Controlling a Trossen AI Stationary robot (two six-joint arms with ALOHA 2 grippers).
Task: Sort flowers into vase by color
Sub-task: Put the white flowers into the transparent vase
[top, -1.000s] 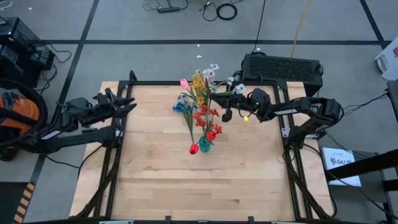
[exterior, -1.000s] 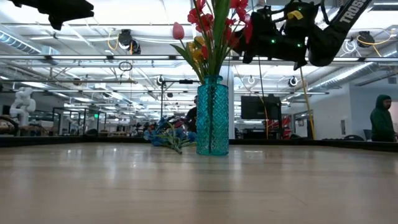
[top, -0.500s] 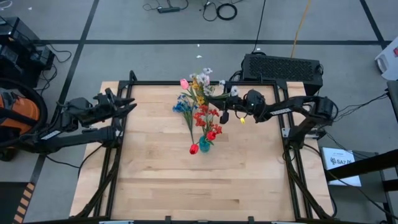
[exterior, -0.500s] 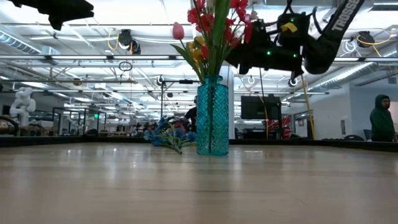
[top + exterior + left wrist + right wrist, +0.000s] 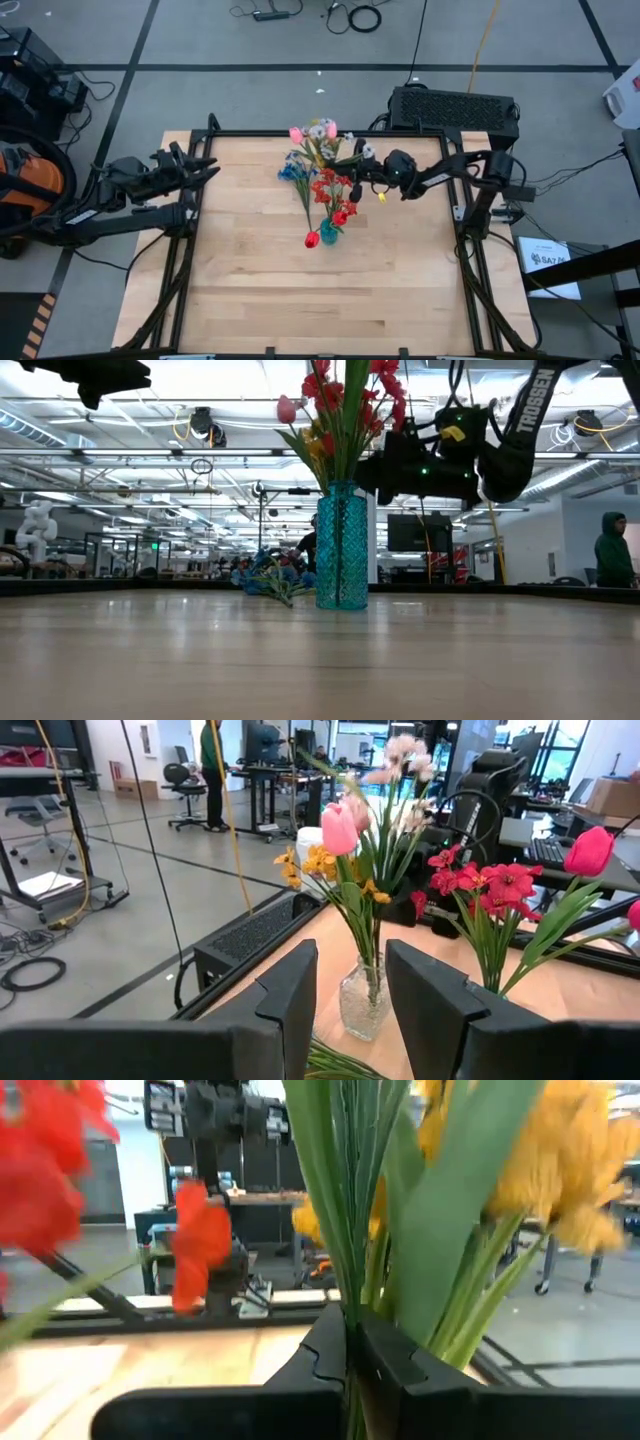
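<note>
My right gripper (image 5: 366,179) hangs over the far middle of the table, shut on a white-bloomed spray (image 5: 323,129), close beside the clear glass vase (image 5: 364,1005). That vase holds a pink tulip (image 5: 338,828) and yellow blooms (image 5: 308,866). A teal vase (image 5: 341,545) nearer the middle holds red blooms and red tulips (image 5: 312,239). A blue spray (image 5: 292,171) lies flat on the table left of the vases. My left gripper (image 5: 207,170) waits open over the table's left edge. My right gripper (image 5: 350,1352) pinches the white spray's thin green stems (image 5: 349,1285) between its two fingers, which come about level from the table's right and lie across the stems. The spray is lifted, its blooms rising above the fingers and leaning toward the far left. Its lower end is hidden.
A black box (image 5: 453,106) sits beyond the table's far right edge. Wide bare wood (image 5: 300,300) lies on the near half of the table. A person (image 5: 612,550) stands far back in the room.
My right gripper has moved toward the table's left and downward, staying shut on the white spray. It has carried the spray in over the clear vase's yellow and pink flowers. The white blooms have shifted left and nearer with it.
</note>
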